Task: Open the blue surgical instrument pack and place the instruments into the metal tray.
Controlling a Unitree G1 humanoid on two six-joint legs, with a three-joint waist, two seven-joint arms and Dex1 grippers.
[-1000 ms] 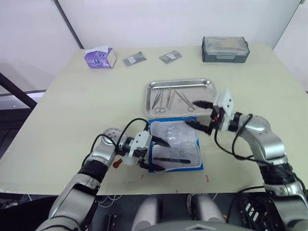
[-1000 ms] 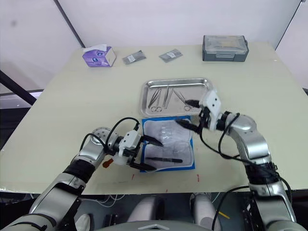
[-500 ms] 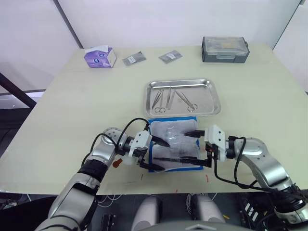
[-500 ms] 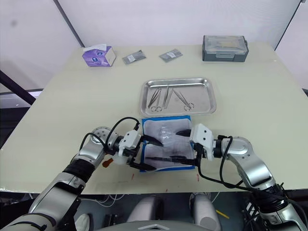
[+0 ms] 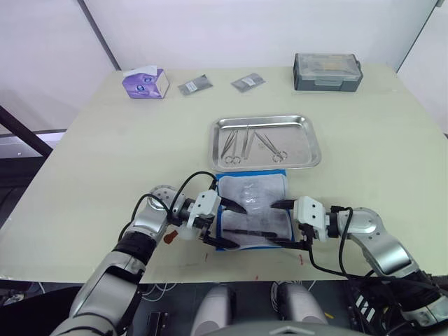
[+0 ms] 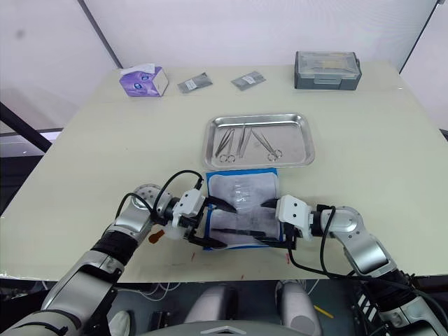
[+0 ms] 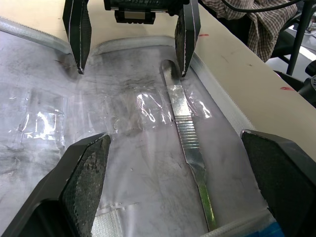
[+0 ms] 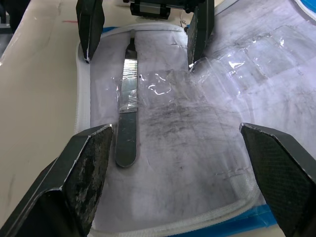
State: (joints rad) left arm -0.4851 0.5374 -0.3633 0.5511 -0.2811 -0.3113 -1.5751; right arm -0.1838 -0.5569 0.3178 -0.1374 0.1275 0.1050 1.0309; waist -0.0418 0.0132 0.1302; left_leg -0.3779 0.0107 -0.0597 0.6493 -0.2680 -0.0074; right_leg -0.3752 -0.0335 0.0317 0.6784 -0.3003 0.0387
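The blue surgical instrument pack (image 5: pixel 253 203) lies opened near the table's front edge, its pale clear-plastic inside facing up. One slim metal instrument (image 5: pixel 250 232) lies across the pack's near part, also seen up close (image 7: pixel 185 133) (image 8: pixel 127 108). My left gripper (image 5: pixel 238 227) stands open at the pack's left edge. My right gripper (image 5: pixel 274 222) stands open at its right edge, facing the left one. The instrument lies between them, and neither holds anything. Behind the pack, the metal tray (image 5: pixel 299 143) holds several instruments (image 5: pixel 246 143).
A grey lidded box (image 5: pixel 327 71) sits at the back right. A purple tissue box (image 5: pixel 145 82) and two grey sachets (image 5: pixel 194 86) (image 5: pixel 248 82) lie along the back. The table's front edge runs just below the pack.
My right gripper has come back from the tray's right end and dropped to the pack's right edge, still open. The left gripper and the pack have not moved.
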